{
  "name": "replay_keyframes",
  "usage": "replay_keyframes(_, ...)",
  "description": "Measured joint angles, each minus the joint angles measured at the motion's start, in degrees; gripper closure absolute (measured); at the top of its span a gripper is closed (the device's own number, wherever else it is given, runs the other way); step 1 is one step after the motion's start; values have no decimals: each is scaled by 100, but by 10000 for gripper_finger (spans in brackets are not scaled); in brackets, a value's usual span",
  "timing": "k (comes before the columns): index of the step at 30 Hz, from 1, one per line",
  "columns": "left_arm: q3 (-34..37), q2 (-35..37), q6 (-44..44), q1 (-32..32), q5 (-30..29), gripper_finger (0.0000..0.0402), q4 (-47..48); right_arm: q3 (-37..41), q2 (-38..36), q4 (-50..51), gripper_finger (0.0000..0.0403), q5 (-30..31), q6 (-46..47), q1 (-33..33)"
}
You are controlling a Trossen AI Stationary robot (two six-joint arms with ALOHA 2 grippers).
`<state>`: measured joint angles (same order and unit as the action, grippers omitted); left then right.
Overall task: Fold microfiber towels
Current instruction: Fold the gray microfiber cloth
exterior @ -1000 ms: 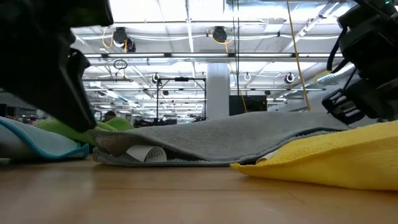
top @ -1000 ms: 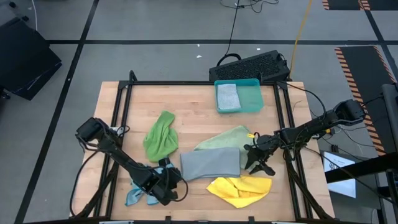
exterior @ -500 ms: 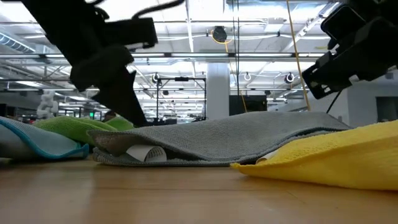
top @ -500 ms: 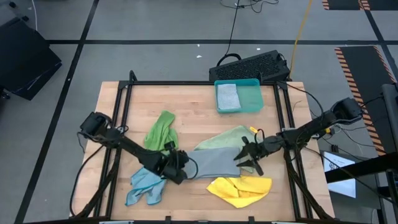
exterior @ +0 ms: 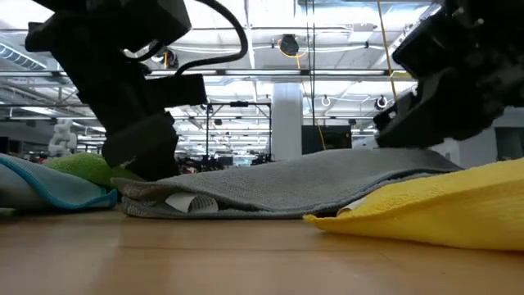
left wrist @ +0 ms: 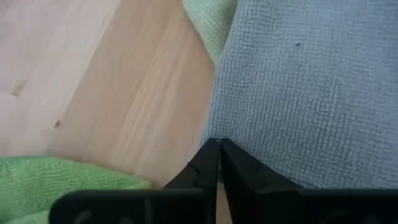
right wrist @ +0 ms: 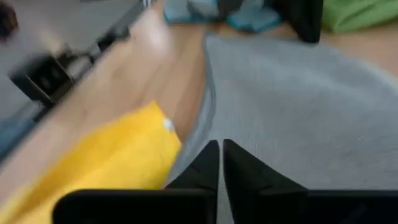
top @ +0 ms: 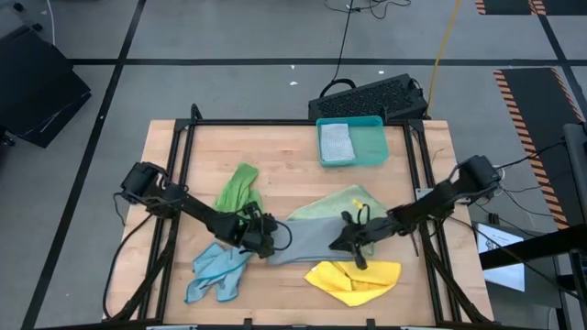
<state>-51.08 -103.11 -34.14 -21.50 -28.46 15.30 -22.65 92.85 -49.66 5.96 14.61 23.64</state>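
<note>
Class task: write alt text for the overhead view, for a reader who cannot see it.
Both grippers meet a grey towel mid-table, the left gripper at its left end, the right gripper at its right. Around it lie bright green, pale green, yellow and light blue towels.

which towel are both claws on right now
The grey towel in the middle: the left claw is at one end, the right claw at the other.

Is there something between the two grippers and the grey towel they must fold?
Nothing visible. The left gripper sits at the left edge of the folded grey microfiber towel, the right gripper at its right edge, both with jaws closed.
</note>
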Motion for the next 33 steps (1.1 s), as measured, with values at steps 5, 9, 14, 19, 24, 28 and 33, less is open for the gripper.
replay_keyframes(5,189,20,-4,104,-58,397,-63,-86,478,29,398,-2,161,-37)
replay_keyframes(9,292,28,-28,217,-130,391,-107,-88,690,26,400,-14,370,-9)
replay_keyframes(14,262,105,361,283,-75,380,-46,-88,699,-5,401,-9,421,44)
replay_keyframes(19,208,599,597,315,11,395,16,-85,298,36,402,-27,175,45)
replay_keyframes(24,200,1144,595,311,-59,388,-31,-85,-424,555,400,-3,-238,38)
replay_keyframes(28,200,1283,555,330,-111,354,-41,-83,-1079,1395,396,22,-491,-30)
replay_keyframes(33,200,1122,1060,616,635,285,-42,-81,-1688,2375,393,20,-688,-44)
